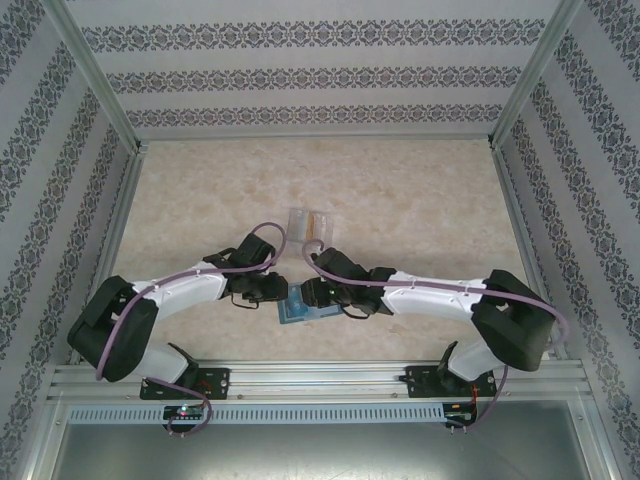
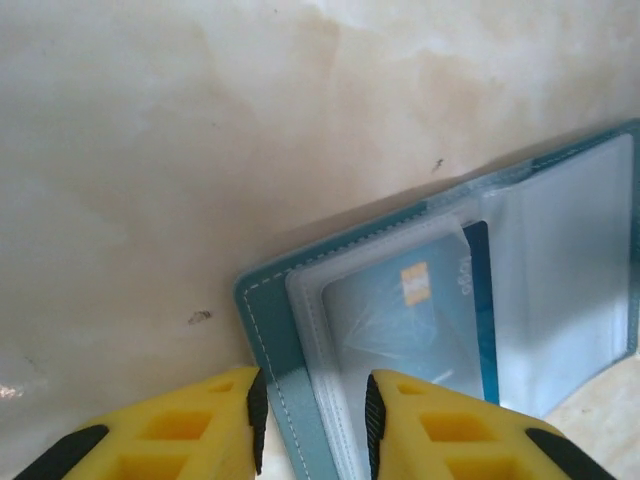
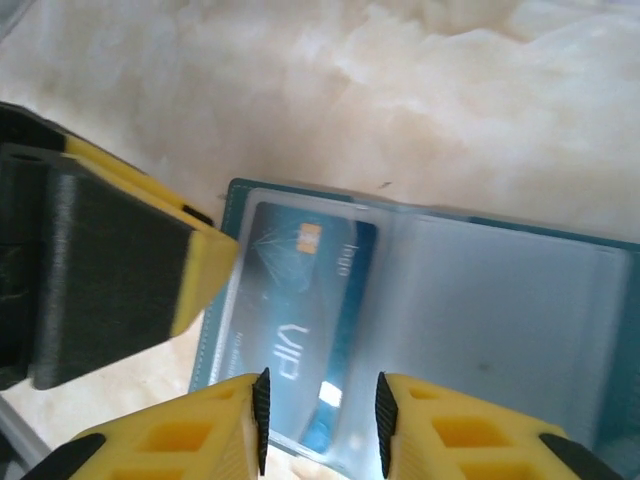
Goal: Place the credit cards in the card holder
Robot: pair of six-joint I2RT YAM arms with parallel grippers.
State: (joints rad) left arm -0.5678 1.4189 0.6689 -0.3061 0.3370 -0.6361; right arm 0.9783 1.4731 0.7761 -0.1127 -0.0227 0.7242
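The teal card holder [image 1: 297, 309] lies open on the table between both grippers. In the left wrist view its stitched teal cover [image 2: 262, 310] and clear sleeves run between the fingers of my left gripper [image 2: 314, 415], which stand apart and do not pinch it. A blue credit card [image 2: 410, 320] with a gold chip sits inside a clear pocket. My right gripper [image 3: 320, 415] hovers open over the lower edge of that card [image 3: 300, 290], beside the empty right-hand pocket of the holder [image 3: 500, 300]. A left finger [image 3: 120, 280] rests by the holder's left edge.
A clear plastic case [image 1: 310, 222] with something orange in it stands a little farther back on the beige marble-look table [image 1: 400, 200]. Patterned walls and metal posts close in the left, right and far sides.
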